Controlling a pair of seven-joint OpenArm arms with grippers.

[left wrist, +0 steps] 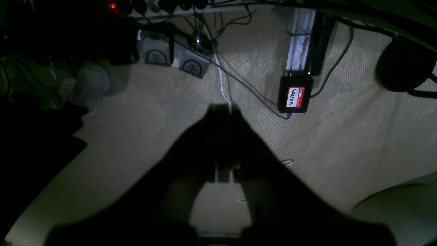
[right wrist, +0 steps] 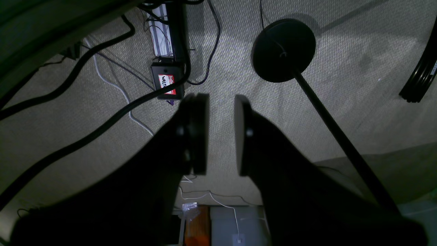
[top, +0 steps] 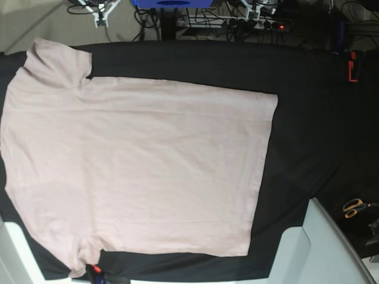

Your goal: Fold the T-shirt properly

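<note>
Black cloth covers the whole table (top: 308, 118), and the T-shirt (top: 136, 165) lies spread flat on it, filling most of the surface. Its hem runs straight down the middle-right of the table, one sleeve reaches the far left corner, the other the near left edge. No fold has been made yet, by the look of it.

Both grippers show from overhead, beyond the far edge of the table. Both wrist cameras look down at beige carpet with cables and a small labelled box (left wrist: 295, 95), so the arms seem to hang off the table. The left gripper (left wrist: 223, 112) has its jaws pressed together with nothing between them. The right gripper (right wrist: 221, 133) stands with a narrow gap between its fingers, also empty.

As for handling, the shirt looks thin, soft and light; it should drape and sag when lifted, and one layer could peel from the other. I'd judge the best holds to be the hem corners or the sleeve and shoulder edges, pinched through both layers. Some scissors (top: 354, 207) lie near the right edge, well apart from the fabric.
</note>
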